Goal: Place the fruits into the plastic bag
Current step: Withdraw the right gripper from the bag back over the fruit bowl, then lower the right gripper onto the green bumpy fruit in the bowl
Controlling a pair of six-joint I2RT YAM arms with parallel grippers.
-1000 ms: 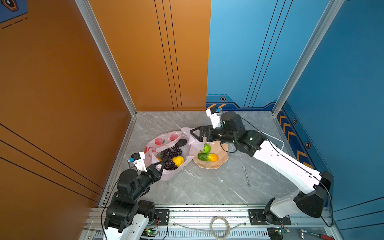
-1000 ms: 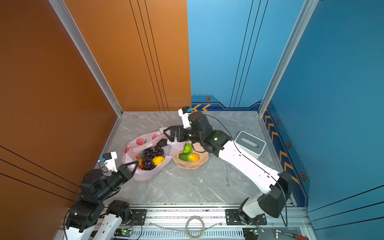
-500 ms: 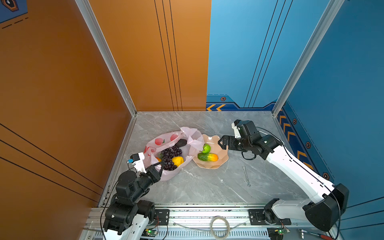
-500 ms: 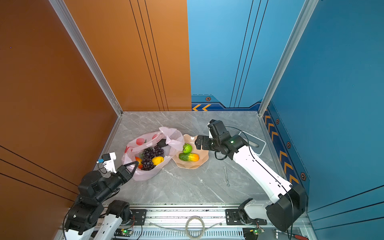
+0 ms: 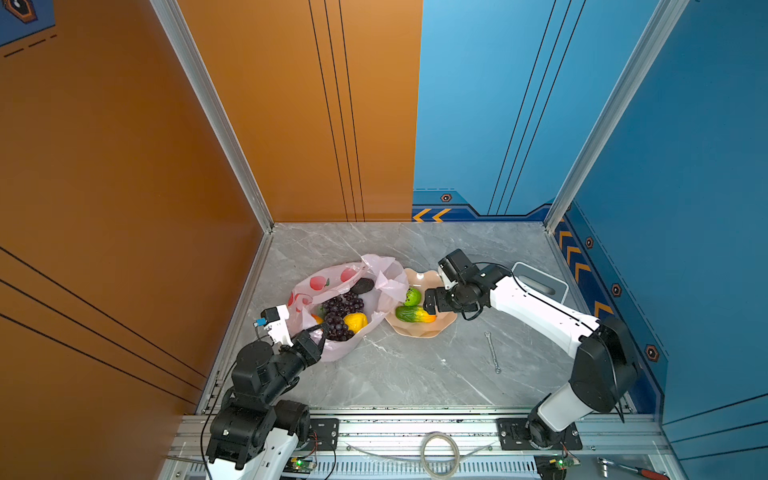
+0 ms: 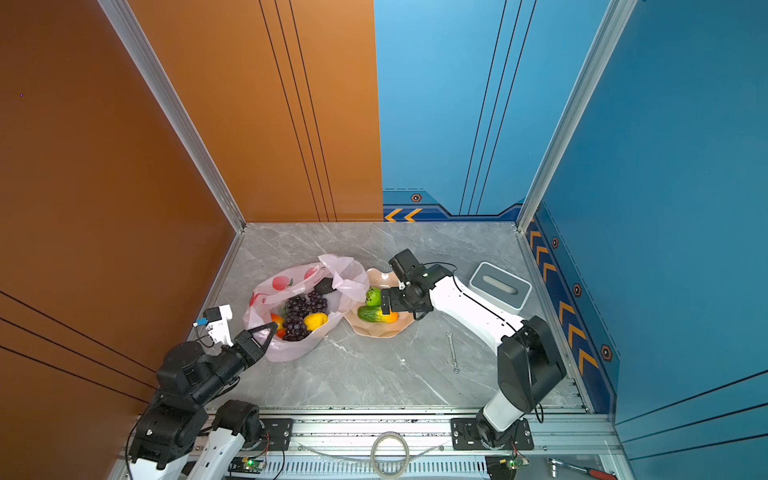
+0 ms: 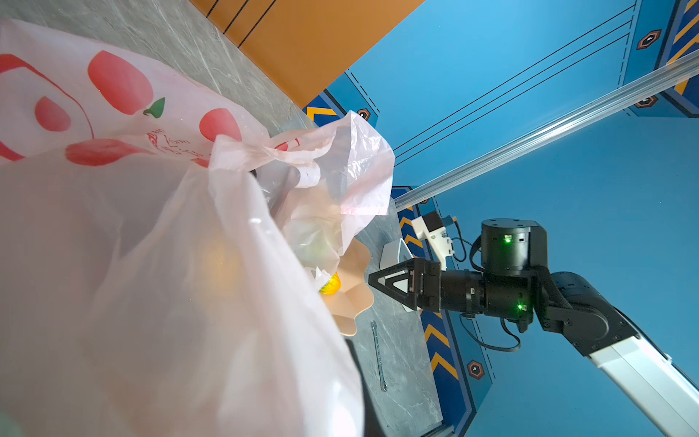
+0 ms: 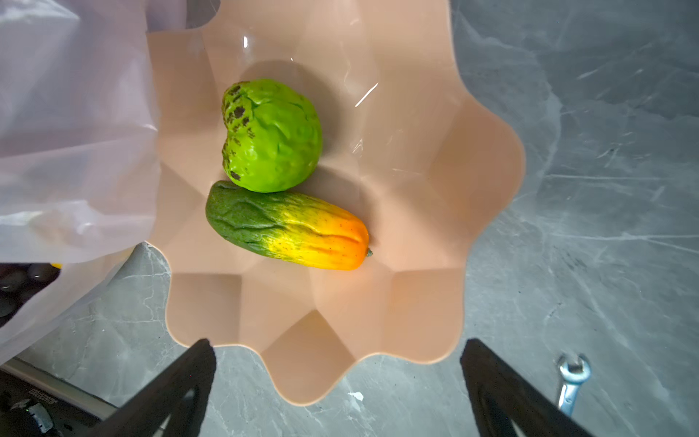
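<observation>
Fruits [image 6: 376, 314]: you have two left in the bowl [image 5: 419, 332] at centre frame, green ball [image 8: 272, 136] and green-orange oblong [image 8: 287, 227]. Left gripper [image 5: 322, 330] is clenched on the plastic bag [image 5: 316, 284]'s rim, lower left; right gripper [image 5: 429, 302] spread wide, empty.

Top views look down from high; close wrist views share the bowl [image 8: 416, 170].

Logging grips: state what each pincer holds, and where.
Left pincer pinches the plastic bag by its near rim; right pincer, open over the bowl, holds nothing.
</observation>
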